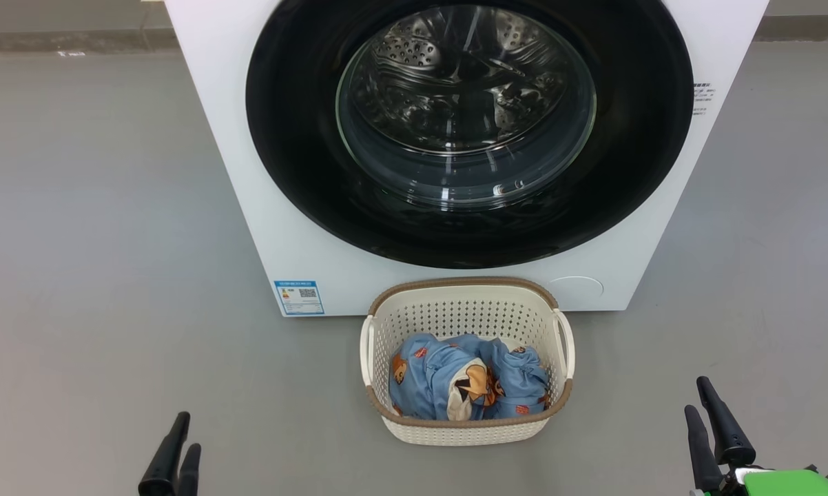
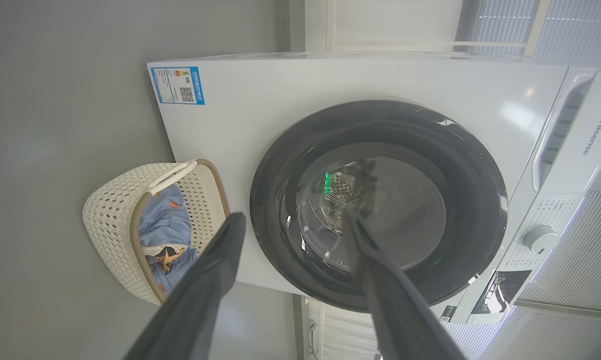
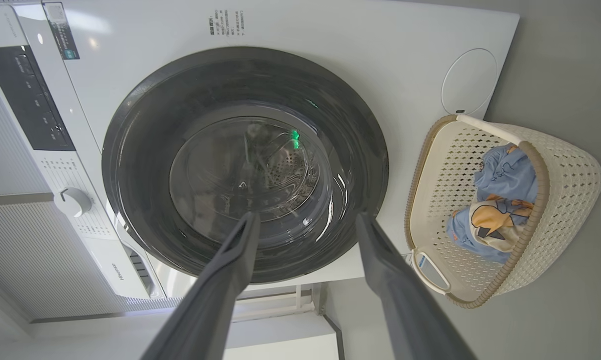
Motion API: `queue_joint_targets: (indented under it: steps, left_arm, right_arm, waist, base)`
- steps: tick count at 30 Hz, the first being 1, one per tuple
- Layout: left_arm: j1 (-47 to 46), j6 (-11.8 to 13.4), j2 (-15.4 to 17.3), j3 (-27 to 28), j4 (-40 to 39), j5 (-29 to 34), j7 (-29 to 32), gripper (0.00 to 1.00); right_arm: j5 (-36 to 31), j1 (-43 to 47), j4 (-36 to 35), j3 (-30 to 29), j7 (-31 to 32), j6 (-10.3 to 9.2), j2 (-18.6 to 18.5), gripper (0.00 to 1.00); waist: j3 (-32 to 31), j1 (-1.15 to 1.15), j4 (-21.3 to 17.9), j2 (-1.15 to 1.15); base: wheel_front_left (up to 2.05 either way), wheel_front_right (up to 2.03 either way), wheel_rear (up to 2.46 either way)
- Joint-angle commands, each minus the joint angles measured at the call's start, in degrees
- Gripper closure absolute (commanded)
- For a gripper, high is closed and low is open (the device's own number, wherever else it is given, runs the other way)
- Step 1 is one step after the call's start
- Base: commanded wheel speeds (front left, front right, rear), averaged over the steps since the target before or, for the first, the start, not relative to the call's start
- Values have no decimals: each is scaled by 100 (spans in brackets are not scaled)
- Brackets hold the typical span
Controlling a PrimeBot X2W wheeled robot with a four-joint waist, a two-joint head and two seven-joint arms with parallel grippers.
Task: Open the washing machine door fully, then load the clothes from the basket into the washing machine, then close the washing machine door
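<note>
The washing machine door point(image 1: 466, 110) is shut, the clothes point(image 1: 448, 379) lie in the basket point(image 1: 466, 284) before it, and the left gripper point(image 1: 187, 434) and right gripper point(image 1: 696, 396) hang with fingers apart and empty, so I think one must catch the door's rim and swing it wide

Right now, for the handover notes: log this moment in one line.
washing machine door: shut | clothes: in basket | left gripper: jaws open, empty | right gripper: jaws open, empty

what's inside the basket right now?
Just the clothes: a light blue bundle with orange-brown bears and a cream patch, at the bottom of the basket. Its perforated inner walls show above it. The basket floor beneath is covered, so anything under the bundle can't be seen.
</note>
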Motion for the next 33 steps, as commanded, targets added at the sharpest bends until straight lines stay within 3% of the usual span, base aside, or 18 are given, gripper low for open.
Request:
queue_joint_targets:
  steps: [1,13,33]
  left_arm:
    - [-151,-6,90,-5,-177,121,-85,0]
    - [-123,-8,100,-64,-340,703,-288,0]
    - [-58,49,116,-178,-563,2528,-624,0]
  right_arm:
    - [-54,-152,-164,33,-65,0,-64,0]
    - [-636,-150,-227,177,-294,-1,-198,0]
    - [-2356,-131,-240,393,-630,-2,-403,0]
  waist:
    - [-10,10,8,0]
    - [0,-2,40,0]
    - [0,-2,98,0]
  base:
    - [0,0,0]
    - [0,0,0]
    - [0,0,0]
